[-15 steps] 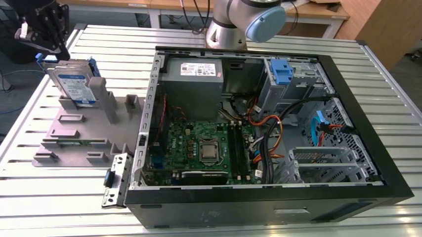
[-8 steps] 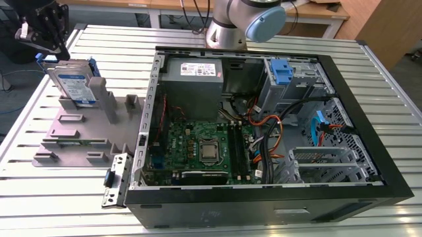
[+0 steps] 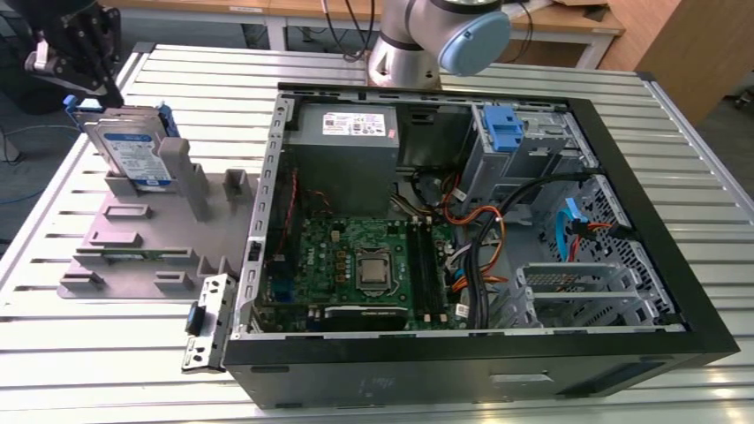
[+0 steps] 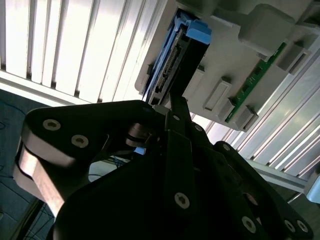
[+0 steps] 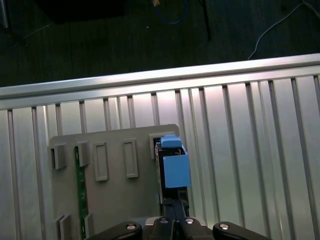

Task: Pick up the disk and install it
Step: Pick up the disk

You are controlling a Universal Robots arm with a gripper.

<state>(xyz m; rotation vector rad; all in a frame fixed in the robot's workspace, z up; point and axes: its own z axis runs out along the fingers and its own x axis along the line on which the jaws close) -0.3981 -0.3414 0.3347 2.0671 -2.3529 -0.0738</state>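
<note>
The black gripper [image 3: 106,95] hangs just above the disk [image 3: 132,155], a flat silver hard drive with blue plastic side rails, at its eleven o'clock. The fingers seem pressed together on nothing. Lowered like that, they would likely strike the connectors or tip the disk. It stands on edge in the grey plastic slotted tray [image 3: 130,243], at nine o'clock of the open black computer case [image 3: 666,291]. Its long axis is upright, connector end up.

Top edge of the exterior view cuts off my gripper [image 3: 106,95], which in the second wrist view hides the near end of the disk [image 4: 171,64].
</note>
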